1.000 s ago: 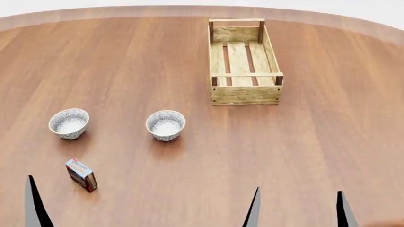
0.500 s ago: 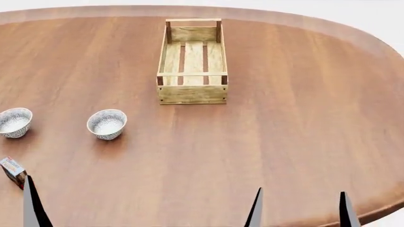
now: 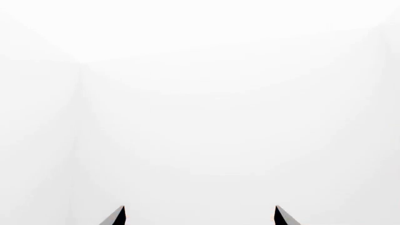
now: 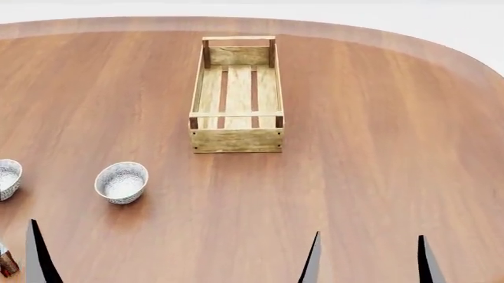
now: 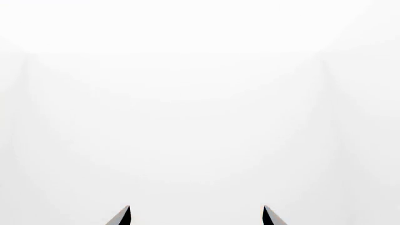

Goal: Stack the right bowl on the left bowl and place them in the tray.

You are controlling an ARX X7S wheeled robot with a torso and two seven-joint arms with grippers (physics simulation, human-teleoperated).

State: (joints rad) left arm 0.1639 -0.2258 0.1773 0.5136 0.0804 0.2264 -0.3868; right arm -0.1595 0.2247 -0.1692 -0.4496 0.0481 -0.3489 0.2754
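Both bowls sit apart on the wooden table point(image 4: 378, 177), right bowl point(image 4: 121, 182) nr left bowl point(image 4: 6, 177) at frame edge, wooden tray point(image 4: 236, 93) well beyond w/ nothing in it, since right gripper point(image 4: 369, 259) & left gripper point(image 3: 198, 216) hang spread, gripping nothing, stacking not yet begun

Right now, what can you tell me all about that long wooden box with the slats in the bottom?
The long light-wood crate is a rectangular tray with three pale slats along its bottom and dark gaps between them, low plank sides, a rail across each short end and dark corner posts. It sits flat and upright on the brown wooden table, its length running away from the robot. Nothing is inside it, and nothing but the table touches it.
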